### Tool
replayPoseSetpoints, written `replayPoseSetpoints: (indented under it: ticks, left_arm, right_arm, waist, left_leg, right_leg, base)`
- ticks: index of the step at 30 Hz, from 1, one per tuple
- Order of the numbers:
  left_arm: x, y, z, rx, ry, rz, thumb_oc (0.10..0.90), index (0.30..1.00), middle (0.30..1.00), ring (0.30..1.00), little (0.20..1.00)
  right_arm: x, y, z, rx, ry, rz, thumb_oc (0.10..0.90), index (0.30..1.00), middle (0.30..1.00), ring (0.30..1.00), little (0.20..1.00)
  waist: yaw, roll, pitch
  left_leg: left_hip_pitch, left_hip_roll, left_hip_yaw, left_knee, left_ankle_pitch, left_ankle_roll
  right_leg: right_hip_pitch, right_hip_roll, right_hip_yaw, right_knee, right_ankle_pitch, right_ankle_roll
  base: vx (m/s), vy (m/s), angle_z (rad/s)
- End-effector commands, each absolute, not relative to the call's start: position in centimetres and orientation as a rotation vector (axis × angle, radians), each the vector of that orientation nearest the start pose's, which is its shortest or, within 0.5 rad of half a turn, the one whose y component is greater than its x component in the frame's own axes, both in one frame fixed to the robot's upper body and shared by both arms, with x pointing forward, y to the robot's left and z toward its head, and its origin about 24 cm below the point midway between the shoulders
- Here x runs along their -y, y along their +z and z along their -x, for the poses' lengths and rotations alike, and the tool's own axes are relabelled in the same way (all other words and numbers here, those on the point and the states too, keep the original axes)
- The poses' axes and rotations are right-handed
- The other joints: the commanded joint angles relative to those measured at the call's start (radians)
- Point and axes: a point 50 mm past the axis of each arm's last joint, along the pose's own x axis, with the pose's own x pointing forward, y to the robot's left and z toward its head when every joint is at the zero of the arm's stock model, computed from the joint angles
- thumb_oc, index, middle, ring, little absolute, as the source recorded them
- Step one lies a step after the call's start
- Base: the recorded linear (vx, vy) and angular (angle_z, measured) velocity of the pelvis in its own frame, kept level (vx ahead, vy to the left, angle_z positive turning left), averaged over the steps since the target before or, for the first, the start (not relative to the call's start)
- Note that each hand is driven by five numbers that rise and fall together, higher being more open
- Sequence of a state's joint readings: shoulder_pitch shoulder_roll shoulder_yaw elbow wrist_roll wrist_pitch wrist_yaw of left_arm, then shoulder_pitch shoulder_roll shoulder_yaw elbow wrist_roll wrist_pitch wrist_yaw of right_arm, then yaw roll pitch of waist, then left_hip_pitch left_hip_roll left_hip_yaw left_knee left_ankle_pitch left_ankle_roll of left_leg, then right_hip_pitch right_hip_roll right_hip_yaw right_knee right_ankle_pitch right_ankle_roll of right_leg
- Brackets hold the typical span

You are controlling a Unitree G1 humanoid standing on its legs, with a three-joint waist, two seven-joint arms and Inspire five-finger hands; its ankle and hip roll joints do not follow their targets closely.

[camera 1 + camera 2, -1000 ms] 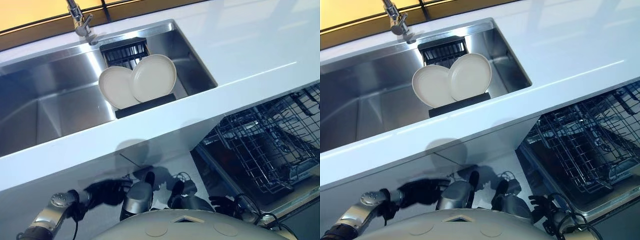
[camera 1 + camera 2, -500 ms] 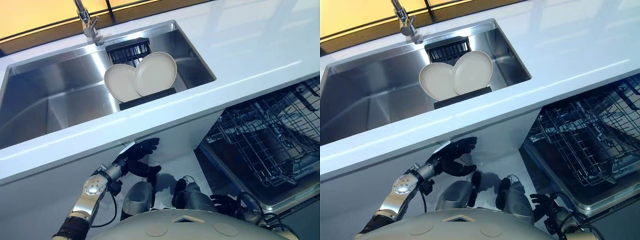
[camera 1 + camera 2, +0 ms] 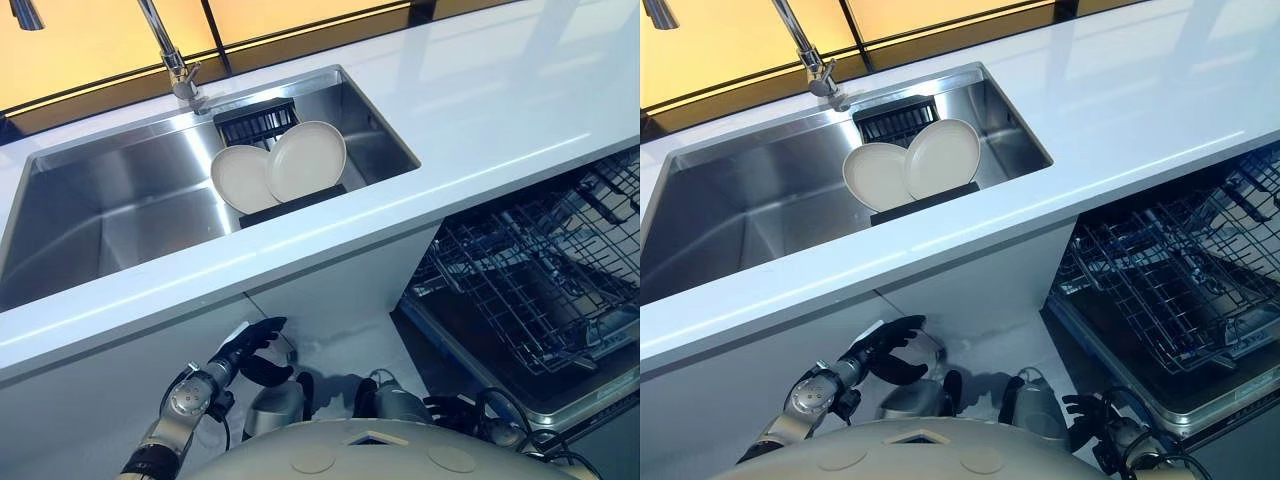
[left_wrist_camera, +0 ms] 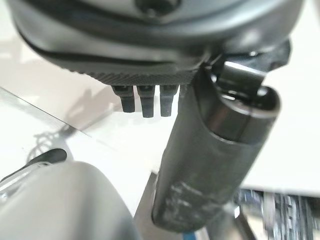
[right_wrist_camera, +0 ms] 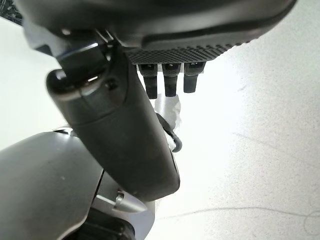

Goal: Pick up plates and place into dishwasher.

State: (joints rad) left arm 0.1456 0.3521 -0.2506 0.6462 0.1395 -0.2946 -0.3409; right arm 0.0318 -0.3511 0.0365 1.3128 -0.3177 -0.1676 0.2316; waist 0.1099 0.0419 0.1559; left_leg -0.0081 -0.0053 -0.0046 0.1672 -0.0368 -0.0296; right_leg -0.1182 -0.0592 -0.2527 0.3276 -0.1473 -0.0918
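Two cream plates stand on edge in a black rack point(image 3: 258, 120) in the right part of the steel sink point(image 3: 110, 205). The left plate point(image 3: 238, 180) is partly behind the right plate point(image 3: 308, 160). My left hand point(image 3: 248, 346) hangs below the counter edge, in front of the white cabinet, well below and in front of the plates. It is open, with its fingers point(image 4: 145, 102) and thumb point(image 4: 215, 165) straight and nothing held. My right hand point(image 3: 1086, 408) is low down by the dishwasher's front corner, open and empty, fingers point(image 5: 170, 80) straight.
The white counter point(image 3: 500, 110) runs across in front of and to the right of the sink. A faucet point(image 3: 172, 60) stands behind the rack. On the right, under the counter, the dishwasher's wire basket point(image 3: 530, 290) is pulled out over the lowered door.
My left hand moved forward and across from the lower left, in front of the cabinet. The camera has shifted, showing more of the back wall. The plates have not moved.
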Motion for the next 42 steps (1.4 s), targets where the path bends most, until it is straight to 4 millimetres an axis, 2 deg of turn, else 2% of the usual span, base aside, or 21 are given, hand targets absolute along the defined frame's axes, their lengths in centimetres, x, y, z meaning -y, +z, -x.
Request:
replayPoseSetpoints:
  ticks: [1,3,7,10,13,16,18,21,23,24,26,27,28,30,31,33,34,35,37,42]
  left_arm:
    - [-16.2,-5.1,-19.7,-0.275,-0.772,-0.387,0.8,0.9,0.9,0.9,0.9]
    - [-14.7,-3.8,-20.5,-0.21,-0.855,-0.364,0.8,0.9,0.9,0.9,0.9]
    - [-13.4,-2.8,-21.3,-0.146,-0.88,-0.314,0.8,0.9,0.9,0.9,0.9]
    - [-13.3,-3.2,-21.4,-0.155,-0.841,-0.332,0.8,0.9,0.9,0.9,0.9]
    - [-14.1,-4.7,-20.9,-0.234,-0.784,-0.35,0.8,0.9,0.9,0.9,0.9]
    - [-15.6,-7.7,-19.4,-0.403,-0.671,-0.337,0.8,0.9,0.9,0.9,0.9]
    - [-16.8,-10.0,-17.9,-0.523,-0.58,-0.393,0.8,0.9,0.9,0.9,0.9]
    - [-18.8,-12.6,-15.5,-0.695,-0.421,-0.412,0.8,0.9,0.9,0.9,0.9]
    - [-20.5,-13.8,-13.9,-0.82,-0.309,-0.396,0.8,0.9,0.9,0.9,0.9]
    - [-22.2,-14.7,-12.2,-0.928,-0.18,-0.368,0.8,0.9,0.9,0.9,0.9]
    - [-23.7,-15.1,-10.8,-1.022,-0.064,-0.339,0.8,0.9,0.9,0.9,0.9]
    - [-24.2,-15.2,-10.6,-1.043,-0.032,-0.333,0.8,0.9,0.9,0.9,0.9]
    - [-24.8,-15.2,-10.5,-1.07,0.014,-0.346,0.8,0.9,0.9,0.9,0.9]
    - [-25.5,-15.1,-10.4,-1.09,0.046,-0.372,0.8,0.9,0.9,0.9,0.9]
    - [-25.3,-15.2,-10.3,-1.096,0.096,-0.317,0.8,0.9,0.9,0.9,0.9]
    - [-24.9,-15.3,-10.6,-1.091,0.108,-0.235,0.8,0.9,0.9,0.9,0.9]
    - [-24.4,-15.3,-10.9,-1.08,0.076,-0.233,0.8,0.9,0.9,0.9,0.9]
    - [-23.6,-15.5,-11.0,-1.072,0.035,-0.228,0.8,0.9,0.9,0.9,0.9]
    - [-23.1,-15.6,-10.8,-1.074,0.015,-0.206,0.8,0.9,0.9,0.9,0.9]
    - [-22.7,-15.8,-10.3,-1.078,-0.089,-0.296,0.8,0.9,0.9,0.9,0.9]
  right_arm:
    - [27.7,-14.2,-10.4,-1.146,0.262,0.459,0.8,0.9,0.9,0.9,0.9]
    - [27.8,-14.1,-10.6,-1.144,0.255,0.457,0.8,0.9,0.9,0.9,0.9]
    - [27.8,-14.1,-10.3,-1.153,0.249,0.453,0.8,0.9,0.9,0.9,0.9]
    - [27.8,-14.3,-9.9,-1.165,0.242,0.45,0.8,0.9,0.9,0.9,0.9]
    - [27.7,-14.4,-9.7,-1.17,0.223,0.437,0.8,0.9,0.9,0.9,0.9]
    - [27.8,-14.5,-9.1,-1.17,0.184,0.42,0.8,0.9,0.9,0.9,0.9]
    - [27.7,-14.6,-8.5,-1.168,0.159,0.403,0.8,0.9,0.9,0.9,0.9]
    - [27.0,-15.0,-7.9,-1.169,0.172,0.393,0.8,0.9,0.9,0.9,0.9]
    - [26.2,-15.3,-7.3,-1.169,0.211,0.395,0.8,0.9,0.9,0.9,0.9]
    - [25.3,-15.6,-7.2,-1.169,0.248,0.398,0.8,0.9,0.9,0.9,0.9]
    - [24.3,-15.9,-7.1,-1.166,0.277,0.402,0.8,0.9,0.9,0.9,0.9]
    - [24.1,-15.9,-7.2,-1.161,0.285,0.402,0.8,0.9,0.9,0.9,0.9]
    - [23.6,-15.9,-7.8,-1.141,0.298,0.401,0.8,0.9,0.9,0.9,0.9]
    - [23.2,-15.9,-8.2,-1.129,0.304,0.398,0.8,0.9,0.9,0.9,0.9]
    - [22.9,-16.0,-8.2,-1.133,0.315,0.405,0.8,0.9,0.9,0.9,0.9]
    - [23.2,-16.1,-7.8,-1.144,0.302,0.426,0.8,0.9,0.9,0.9,0.9]
    - [23.6,-16.1,-7.5,-1.161,0.275,0.425,0.8,0.9,0.9,0.9,0.9]
    - [24.4,-16.0,-7.2,-1.185,0.234,0.418,0.8,0.9,0.9,0.9,0.9]
    - [25.2,-15.9,-7.1,-1.208,0.212,0.438,0.8,0.9,0.9,0.9,0.9]
    - [25.7,-15.9,-6.6,-1.228,0.152,0.404,0.8,0.9,0.9,0.9,0.9]
  waist:
    - [-0.022,-0.022,0.0]
    - [-0.036,-0.019,-0.003]
    - [-0.056,-0.019,-0.013]
    - [-0.071,-0.019,-0.02]
    - [-0.082,-0.022,-0.029]
    - [-0.097,-0.027,-0.039]
    - [-0.105,-0.035,-0.043]
    - [-0.115,-0.042,-0.048]
    - [-0.121,-0.039,-0.053]
    - [-0.122,-0.024,-0.058]
    - [-0.132,-0.001,-0.057]
    - [-0.133,0.003,-0.056]
    - [-0.132,0.005,-0.052]
    - [-0.121,-0.006,-0.046]
    - [-0.116,-0.011,-0.04]
    - [-0.106,-0.021,-0.031]
    - [-0.1,-0.029,-0.03]
    - [-0.094,-0.054,-0.033]
    - [-0.09,-0.071,-0.037]
    - [-0.089,-0.055,-0.061]
  left_leg:
    - [-0.053,-0.026,0.023,0.072,-0.044,-0.014]
    - [-0.043,-0.025,0.035,0.064,-0.051,-0.013]
    - [-0.021,-0.03,0.048,0.051,-0.062,-0.011]
    - [-0.008,-0.034,0.061,0.038,-0.066,-0.01]
    - [0.004,-0.039,0.073,0.031,-0.071,-0.007]
    - [0.015,-0.056,0.084,0.029,-0.087,0.002]
    - [0.019,-0.071,0.096,0.035,-0.101,0.013]
    - [0.036,-0.076,0.111,0.004,-0.094,0.03]
    - [0.055,-0.07,0.116,-0.047,-0.076,0.045]
    - [0.073,-0.05,0.125,-0.095,-0.056,0.058]
    - [0.089,-0.025,0.114,-0.141,-0.036,0.082]
    - [0.09,-0.019,0.108,-0.151,-0.029,0.086]
    - [0.081,-0.01,0.092,-0.156,-0.015,0.089]
    - [0.063,-0.011,0.081,-0.163,0.007,0.073]
    - [0.042,-0.006,0.085,-0.167,0.031,0.056]
    - [-0.004,-0.006,0.082,-0.142,0.037,0.034]
    - [-0.021,-0.018,0.076,-0.104,0.022,0.032]
    - [-0.043,-0.054,0.071,0.016,-0.034,0.039]
    - [-0.037,-0.074,0.085,0.065,-0.084,0.047]
    - [0.03,-0.065,0.077,-0.08,-0.052,0.056]
  right_leg:
    - [0.226,0.028,-0.007,-0.277,0.054,0.078]
    - [0.221,0.024,-0.004,-0.281,0.056,0.082]
    - [0.216,0.02,0.006,-0.29,0.06,0.088]
    - [0.212,0.018,0.014,-0.294,0.064,0.092]
    - [0.207,0.015,0.02,-0.293,0.064,0.096]
    - [0.204,0.004,0.035,-0.303,0.076,0.107]
    - [0.207,-0.005,0.046,-0.33,0.096,0.119]
    - [0.194,-0.004,0.059,-0.347,0.124,0.138]
    - [0.182,-0.001,0.062,-0.329,0.118,0.146]
    - [0.156,-0.007,0.032,-0.24,0.076,0.149]
    - [0.091,-0.005,0.055,-0.062,0.047,0.155]
    - [0.074,0.002,0.068,-0.024,0.035,0.155]
    - [0.07,0.019,0.092,-0.032,0.015,0.145]
    - [0.119,0.037,0.088,-0.135,0.015,0.125]
    - [0.145,0.057,0.105,-0.179,0.016,0.116]
    - [0.176,0.064,0.109,-0.223,0.021,0.111]
    - [0.185,0.056,0.087,-0.243,0.029,0.105]
    - [0.18,0.027,0.063,-0.266,0.051,0.097]
    - [0.181,0.01,0.021,-0.279,0.067,0.096]
    - [0.171,0.032,-0.003,-0.281,0.068,0.109]
  base:
    - [-0.01,0.061,-0.12]
    - [0.0,0.065,-0.22]
    - [0.01,0.067,-0.23]
    - [0.03,0.079,-0.23]
    - [0.04,0.108,-0.27]
    - [0.07,0.18,-0.31]
    - [0.09,0.175,-0.37]
    - [0.03,0.056,-0.5]
    - [-0.1,-0.047,-0.32]
    - [-0.2,-0.087,-0.15]
    - [-0.25,-0.105,-0.19]
    - [-0.31,-0.198,-0.24]
    - [-0.27,-0.255,-0.21]
    - [-0.24,-0.272,-0.07]
    - [-0.22,-0.18,0.13]
    - [-0.19,-0.099,0.21]
    - [-0.22,-0.065,0.28]
    - [-0.22,-0.039,0.42]
    - [-0.14,0.023,0.46]
    - [-0.03,0.047,0.25]
